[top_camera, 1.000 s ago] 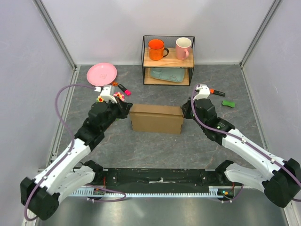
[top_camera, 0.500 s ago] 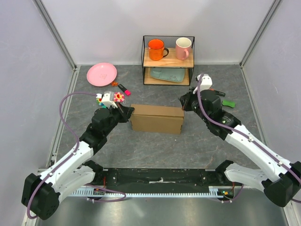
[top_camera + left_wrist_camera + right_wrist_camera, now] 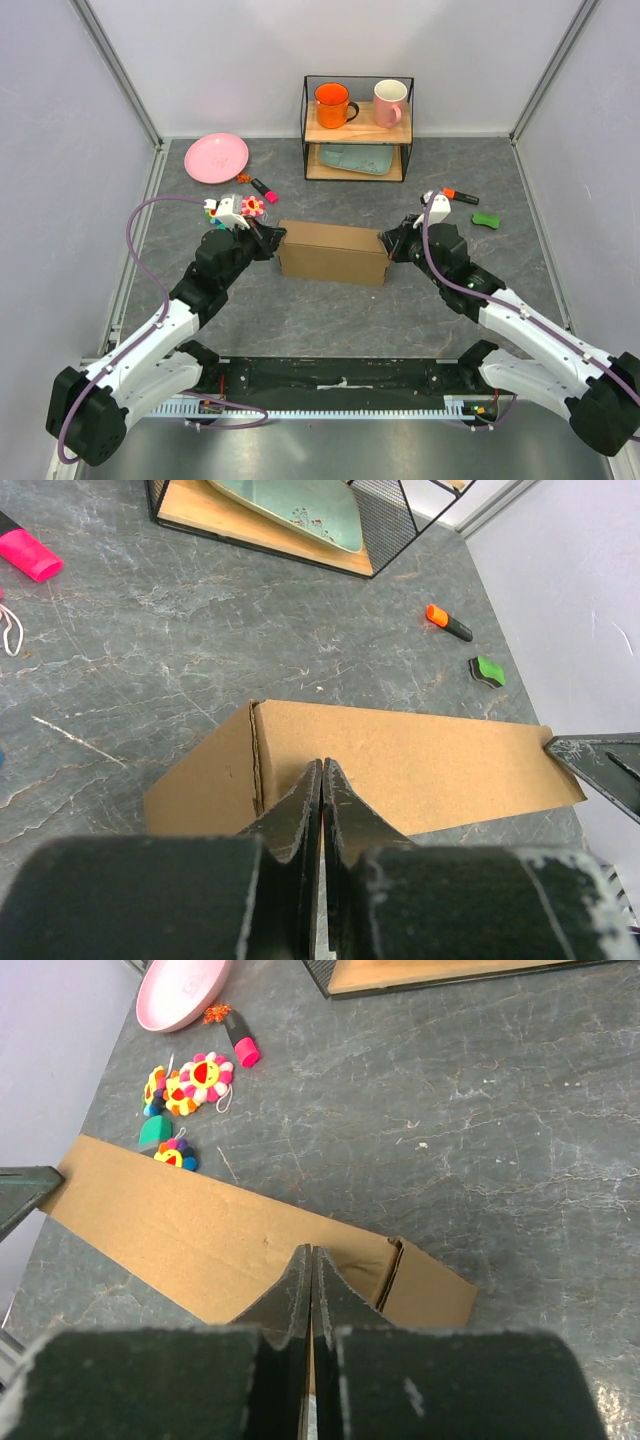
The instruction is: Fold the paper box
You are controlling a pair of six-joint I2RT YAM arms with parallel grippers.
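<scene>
Bracing paper box [image 3: 333,250] between pincers: left pincer [image 3: 268,236] and right pincer [image 3: 388,243] both closed, empty, tips at opposite box ends. You are risking box skewing on desk [image 3: 330,320] if pushing unevenly.

Box [image 3: 333,252] — plain brown corrugated cardboard, unprinted. Folded up into a long, low rectangular block. It lies flat on the grey table [image 3: 330,320] near the middle, long axis left to right, slightly skewed. Top face closed and smooth, no dents seen. At each short end a flap seam shows its raw fluted edge — slightly ajar, not flush.
</scene>
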